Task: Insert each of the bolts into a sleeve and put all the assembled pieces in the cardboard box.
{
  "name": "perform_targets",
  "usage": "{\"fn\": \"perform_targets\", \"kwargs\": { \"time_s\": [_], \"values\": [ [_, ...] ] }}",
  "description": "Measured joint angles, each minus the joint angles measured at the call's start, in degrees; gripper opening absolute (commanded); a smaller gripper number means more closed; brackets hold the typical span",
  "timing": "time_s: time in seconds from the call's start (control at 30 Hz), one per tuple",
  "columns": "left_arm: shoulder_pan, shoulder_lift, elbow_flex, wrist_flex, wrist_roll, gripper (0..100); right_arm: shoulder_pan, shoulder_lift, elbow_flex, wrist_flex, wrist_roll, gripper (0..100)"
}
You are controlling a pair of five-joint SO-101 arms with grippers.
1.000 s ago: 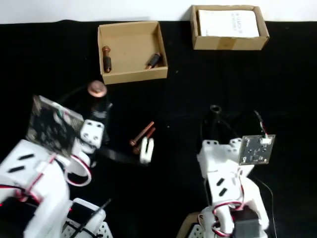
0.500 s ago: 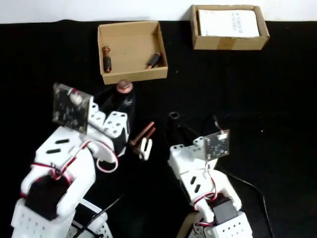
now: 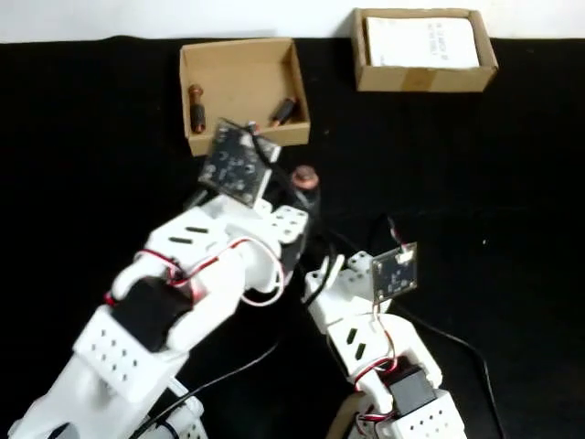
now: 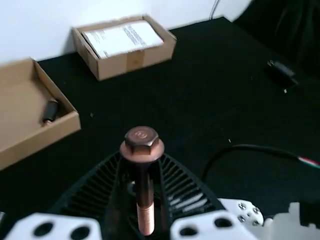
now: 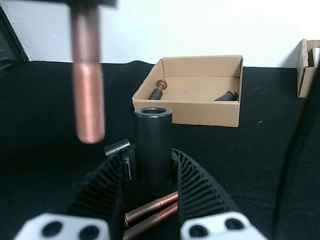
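**Bolt held over the sleeve, two pieces already boxed**

We see the left gripper (image 4: 142, 159) clamped on a copper bolt (image 4: 142, 172), which stands upright with its hex head on top and its shank between the black ribbed fingers (image 4: 102, 182). In the high view, that bolt's head (image 3: 304, 176) sits just in front of the cardboard box (image 3: 245, 139).

The right gripper (image 5: 151, 162) grips a dark sleeve (image 5: 152, 140), upright with its open mouth facing up. In the right wrist view, the bolt (image 5: 87, 90) hangs tip-down beside the sleeve and is not in its mouth.

Two loose bolts (image 5: 150, 210) lie side by side on the black table (image 3: 475, 183) under the right gripper.

The cardboard box (image 5: 192, 114) is open at the top and holds two assembled pieces. One (image 3: 196, 108) lies near one side wall and the other (image 3: 282, 112) near the opposite wall.

A second box (image 3: 425, 79) with a printed sheet (image 3: 420, 42) inside stands well apart, at the table's far edge.
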Motion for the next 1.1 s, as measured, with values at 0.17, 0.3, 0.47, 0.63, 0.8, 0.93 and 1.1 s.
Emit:
{"fn": "perform_targets", "kwargs": {
  "time_s": [0.17, 0.3, 0.47, 0.63, 0.8, 0.93, 1.1],
  "values": [
    [-0.18, 3.43, -2.46, -3.87, 0.00, 1, 0.00, 0.00, 0.00, 0.00, 0.00, 0.7],
    [-1.14, 7.38, -4.75, -5.89, -0.09, 1, 0.00, 0.00, 0.00, 0.00, 0.00, 0.7],
    [-3.16, 11.87, -7.03, -6.68, 0.00, 1, 0.00, 0.00, 0.00, 0.00, 0.00, 0.7],
    [-2.90, 12.92, -7.03, -6.68, 0.00, 1, 0.00, 0.00, 0.00, 0.00, 0.00, 0.7],
    [-2.90, 12.92, -7.03, -6.68, 0.00, 1, 0.00, 0.00, 0.00, 0.00, 0.00, 0.7],
    [-2.90, 12.92, -7.03, -6.68, 0.00, 1, 0.00, 0.00, 0.00, 0.00, 0.00, 0.7],
    [-2.81, 13.01, -5.36, -6.68, 0.00, 1, 0.00, 0.00, 0.00, 0.00, 0.00, 0.7]
  ]
}}
